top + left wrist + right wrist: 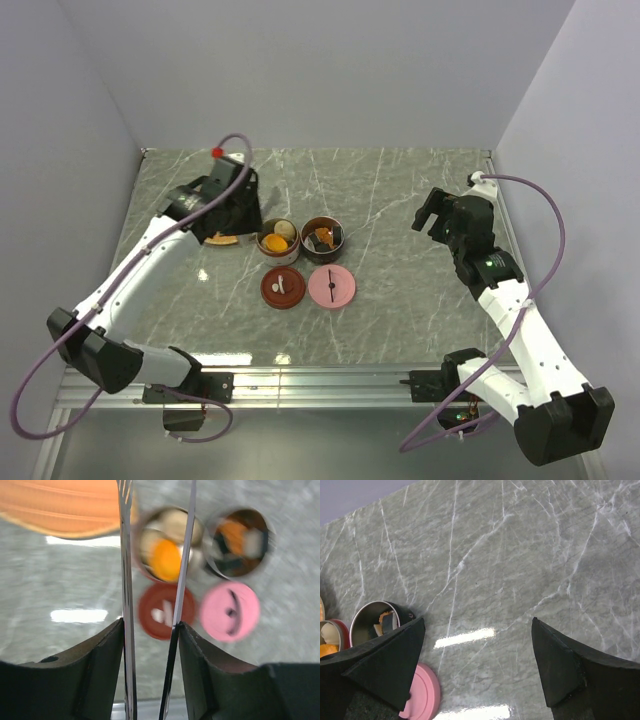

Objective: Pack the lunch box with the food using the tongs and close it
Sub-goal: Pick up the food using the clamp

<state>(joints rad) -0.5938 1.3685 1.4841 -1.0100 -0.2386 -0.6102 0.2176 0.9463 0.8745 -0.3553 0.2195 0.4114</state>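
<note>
The left pincer (150, 625) is gripping a pair of thin, pale, two-armed tongs (126, 580). Each black finger is pressing on the outside of one arm, and the arms are standing apart. The wrist view is blurred, but I am seeing no piece between them. The tips are reaching out over the edge of the orange fan-shaped plate (60, 507), which is lying towards the left edge of the grey marble-patterned bench (520, 555).

The food (272, 242) is sitting in two small round tins near the middle of the bench. Orange chunks and beige balls are filling the left tin (279, 257), and dark rolls with something orange the right tin (364, 625). A dark red round lid (282, 288) and a pink round lid (331, 286) are lying flat just on the near-edge side of the tins, so neither is closed yet. The arm is hiding most of the plate from above, so I cannot tell whether any pieces are waiting there.

The right pincer (478, 621) is hanging wide open and empty, well off towards the right edge.

What is worrying me is that hold on the tongs. Such slim arms are likely to twist or slide between the fingers, so a piece may drop onto the bench. Long tips swinging low may also be catching a tin rim and shoving it, or nudging a lid out of place
</note>
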